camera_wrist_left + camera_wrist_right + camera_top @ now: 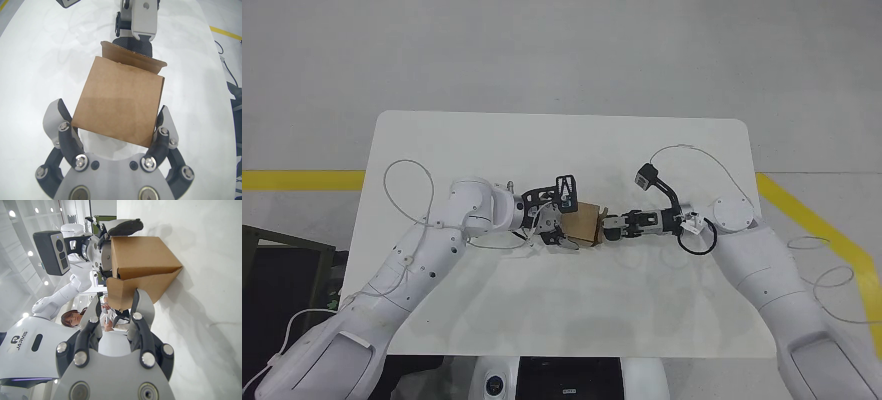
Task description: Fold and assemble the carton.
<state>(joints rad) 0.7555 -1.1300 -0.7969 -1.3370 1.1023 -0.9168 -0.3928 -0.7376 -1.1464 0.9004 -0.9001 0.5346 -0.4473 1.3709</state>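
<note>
A small brown carton is held up above the white table near its middle, between my two arms. My left gripper is wide open around the carton, one finger at each side of its near end. At the far end a flap stands out. My right gripper is closing at that end of the carton, the flap lying between its fingers. The right gripper's dark pad sits right behind the flap.
The table has free room on all sides of the carton. Yellow tape runs on the floor beyond the table's left and right edges. A dark object stands on the floor by the left edge.
</note>
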